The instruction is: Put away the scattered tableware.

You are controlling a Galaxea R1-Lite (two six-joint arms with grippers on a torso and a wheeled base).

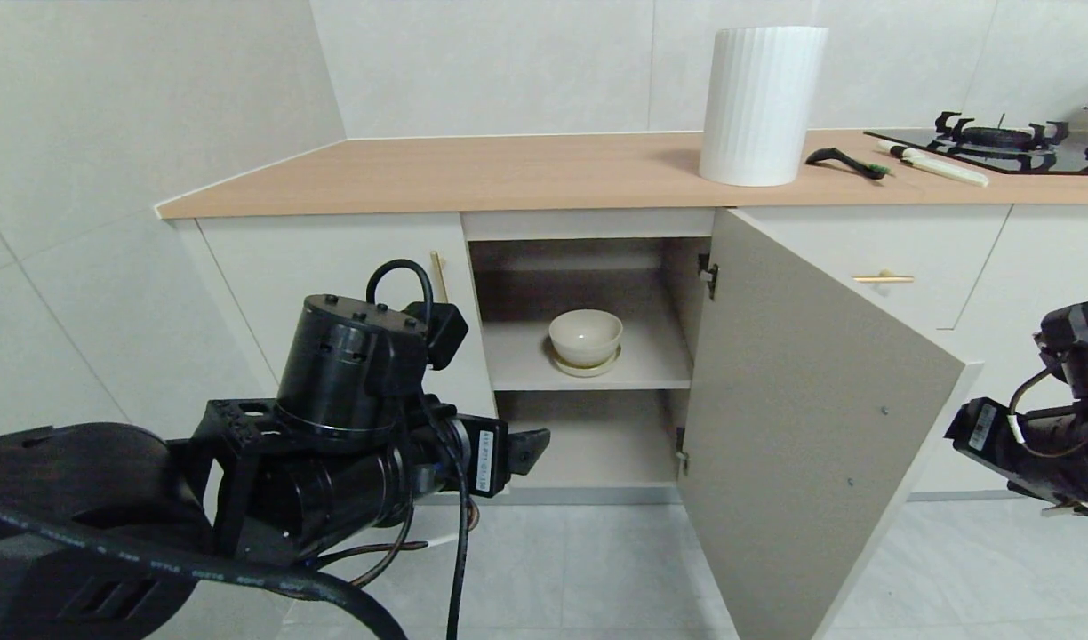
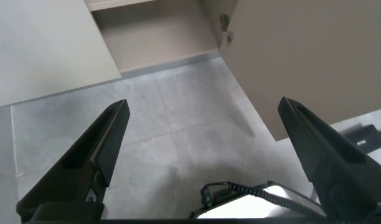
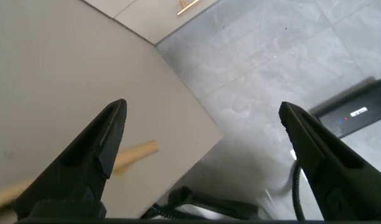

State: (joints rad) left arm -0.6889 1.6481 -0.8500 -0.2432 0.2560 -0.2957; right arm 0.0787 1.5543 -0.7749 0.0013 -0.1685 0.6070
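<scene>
The cream, glossy ceramic bowl (image 1: 585,336) stands upright on a pale, shallow saucer (image 1: 587,365), just left of centre on the upper shelf (image 1: 651,356) of the open beige cabinet, in the middle of the head view. The bowl is round and deep, and the saucer's rim peeks out below it.

The left jaws are spread wide with nothing between them. In the head view they sit below and slightly left of the bowl, in front of the lower shelf (image 1: 597,444) and apart from it. In the left wrist view they hang over the grey tiled floor (image 2: 178,124).

The right jaws are also wide apart and empty, at the right edge of the head view. The swung-open beige cabinet door (image 1: 802,400) stands between them and the bowl.

On the light wooden surface (image 1: 473,169) above stand a tall white ribbed cylinder (image 1: 761,105), a black-handled utensil (image 1: 844,161) and a white-handled knife (image 1: 940,166).
</scene>
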